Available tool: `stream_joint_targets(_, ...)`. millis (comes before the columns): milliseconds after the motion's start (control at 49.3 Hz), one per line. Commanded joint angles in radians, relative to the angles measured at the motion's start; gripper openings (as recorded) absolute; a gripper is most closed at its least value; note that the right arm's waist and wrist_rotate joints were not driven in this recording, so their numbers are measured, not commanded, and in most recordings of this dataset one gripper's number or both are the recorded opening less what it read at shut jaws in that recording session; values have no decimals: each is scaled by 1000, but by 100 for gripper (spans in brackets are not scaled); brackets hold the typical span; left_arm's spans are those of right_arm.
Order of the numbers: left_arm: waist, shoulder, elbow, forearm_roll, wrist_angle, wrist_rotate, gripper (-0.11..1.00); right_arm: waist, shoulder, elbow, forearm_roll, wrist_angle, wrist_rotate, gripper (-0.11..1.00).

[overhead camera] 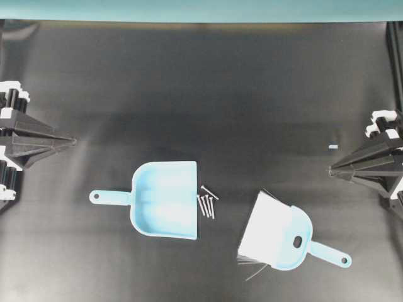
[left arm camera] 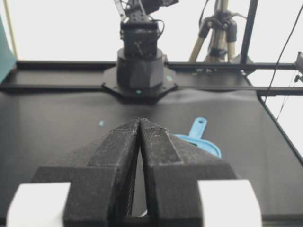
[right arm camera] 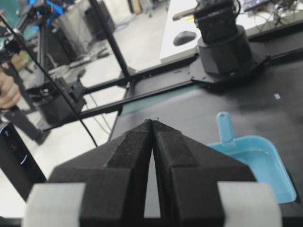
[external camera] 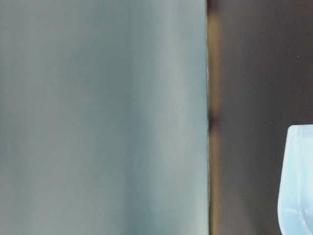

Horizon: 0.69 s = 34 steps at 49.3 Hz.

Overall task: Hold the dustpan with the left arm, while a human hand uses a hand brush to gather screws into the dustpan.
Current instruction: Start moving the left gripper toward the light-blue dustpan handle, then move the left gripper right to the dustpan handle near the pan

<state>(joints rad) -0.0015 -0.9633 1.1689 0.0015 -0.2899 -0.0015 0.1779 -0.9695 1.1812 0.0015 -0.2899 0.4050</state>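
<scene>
The light blue dustpan (overhead camera: 165,199) lies flat on the black table, its handle (overhead camera: 110,197) pointing left and its flat front facing right. Several grey screws (overhead camera: 208,203) lie just off that front edge. To the right rests the hand brush (overhead camera: 281,235), white bristles toward the screws, handle to the lower right. My left gripper (overhead camera: 73,141) is shut and empty, up and left of the dustpan handle, well apart from it. My right gripper (overhead camera: 332,170) is shut and empty too. The right wrist view shows the dustpan (right arm camera: 258,163). A bare hand (right arm camera: 6,92) shows off the table.
A tiny pale blue speck (overhead camera: 333,146) lies near the right gripper. A teal wall (overhead camera: 201,9) borders the table's far edge. The opposite arm's base (left arm camera: 140,71) stands across the table. The brush's back and handle (left arm camera: 197,128) peek past the left fingers.
</scene>
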Motion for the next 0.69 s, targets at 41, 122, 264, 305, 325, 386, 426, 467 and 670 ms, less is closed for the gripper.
stream_joint_targets(41,-18,71,-32,44,158,-9,4,0,-3,-3,0,3,0,3)
stream_joint_targets(122,-23,121,-63,44,264,-14,0,0,-23,12,0,58,-2,0)
stream_joint_targets(264,-32,222,-92,44,319,-15,0,0,-31,29,2,199,0,0)
stream_joint_targets(305,-32,256,-98,44,327,-15,0,0,-31,35,0,244,0,0)
stream_joint_targets(325,-34,273,-101,44,328,-15,0,0,-31,37,2,262,0,0)
stream_joint_targets(386,-40,322,-114,44,339,-15,0,0,-34,41,0,308,-2,0)
stream_joint_targets(426,-48,353,-123,44,351,-15,0,0,-35,48,0,328,0,0)
stream_joint_targets(467,-51,383,-137,43,370,-15,0,0,-40,54,0,342,-2,0)
stream_joint_targets(670,-67,522,-215,44,483,-21,0,0,-72,101,0,376,-2,0)
